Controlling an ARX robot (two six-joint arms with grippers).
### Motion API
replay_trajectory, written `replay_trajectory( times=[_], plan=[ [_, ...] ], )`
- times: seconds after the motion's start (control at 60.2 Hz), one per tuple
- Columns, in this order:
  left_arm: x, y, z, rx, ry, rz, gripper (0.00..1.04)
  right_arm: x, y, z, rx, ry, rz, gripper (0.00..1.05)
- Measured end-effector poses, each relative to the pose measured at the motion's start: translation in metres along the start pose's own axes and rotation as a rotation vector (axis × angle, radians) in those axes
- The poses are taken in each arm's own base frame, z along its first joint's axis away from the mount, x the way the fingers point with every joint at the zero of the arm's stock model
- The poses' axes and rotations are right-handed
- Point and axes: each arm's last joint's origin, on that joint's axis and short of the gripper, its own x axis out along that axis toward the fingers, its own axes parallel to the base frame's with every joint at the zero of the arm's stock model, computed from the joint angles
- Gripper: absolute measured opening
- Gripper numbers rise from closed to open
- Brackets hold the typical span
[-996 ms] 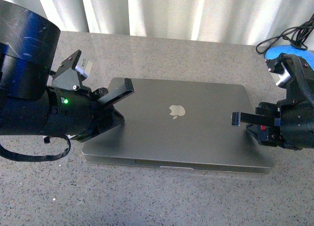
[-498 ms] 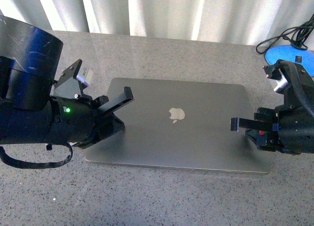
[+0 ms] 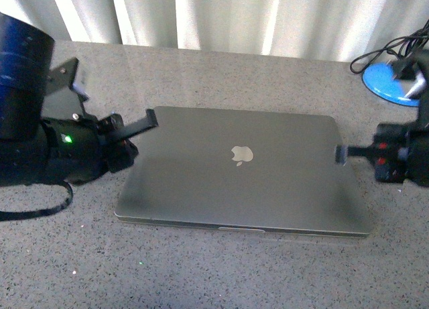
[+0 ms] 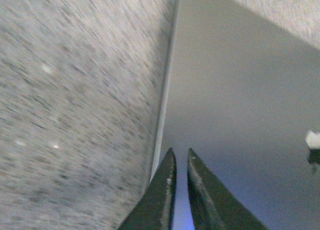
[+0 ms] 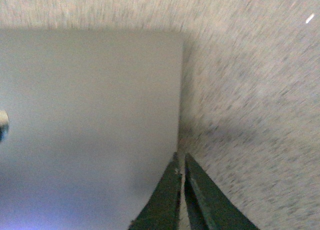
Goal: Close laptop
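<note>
The speckled grey table (image 3: 214,275) carries the laptop (image 3: 268,188) at its centre, lid fully down and flat, the shiny apple logo (image 3: 242,154) facing up near the middle of the lid. A second ago the lid's front edge stood slightly proud of the base, with a thin seam of gap along the near side; now lid and base meet in one flush slab.

The left arm (image 3: 40,148), the biggest thing at nine o'clock, has drawn back toward the table's left edge since the earlier frames, where it reached over the lid's left corner. The left gripper (image 3: 151,118) now sits at the lid's far-left corner, at about ten o'clock from the logo. In the left wrist view its fingers (image 4: 162,190) are nearly pressed together with only a sliver between them, holding nothing, above the laptop's left edge.

The right gripper (image 3: 342,153) has likewise pulled outward from over the lid to the right edge, at three o'clock. In the right wrist view its fingers (image 5: 167,195) are clenched almost together and empty, at the lid's side edge.

A blue disc (image 3: 392,81) with a black cable (image 3: 389,51) lies at two o'clock, well apart.
</note>
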Motion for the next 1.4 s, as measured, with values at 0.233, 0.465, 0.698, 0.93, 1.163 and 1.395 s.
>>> replay_trajectory(
  times=[0.233, 0.465, 0.698, 0.93, 1.163, 1.395],
  plan=[
    [-0.003, -0.001, 0.003, 0.045, -0.018, 0.000, 0.51, -0.007, -0.002, 0.009, -0.030, -0.047, -0.006, 0.41],
    [-0.005, 0.011, -0.009, 0.194, -0.257, 0.093, 0.52, -0.003, -0.005, 0.001, -0.063, -0.149, -0.056, 0.61],
    [-0.052, 0.028, -0.011, 0.304, -0.569, 0.147, 0.12, -0.037, -0.022, -0.021, -0.083, -0.493, -0.086, 0.22],
    [-0.063, 0.029, -0.013, 0.304, -0.604, 0.133, 0.04, -0.093, -0.034, -0.026, -0.079, -0.679, -0.073, 0.01],
    [-0.157, 0.045, -0.025, 0.377, -0.739, 0.141, 0.04, -0.123, -0.046, -0.035, -0.077, -0.700, -0.065, 0.01],
    [-0.182, 0.051, -0.025, 0.394, -0.766, 0.134, 0.04, -0.143, -0.047, -0.036, -0.074, -0.709, -0.074, 0.01]
  ],
)
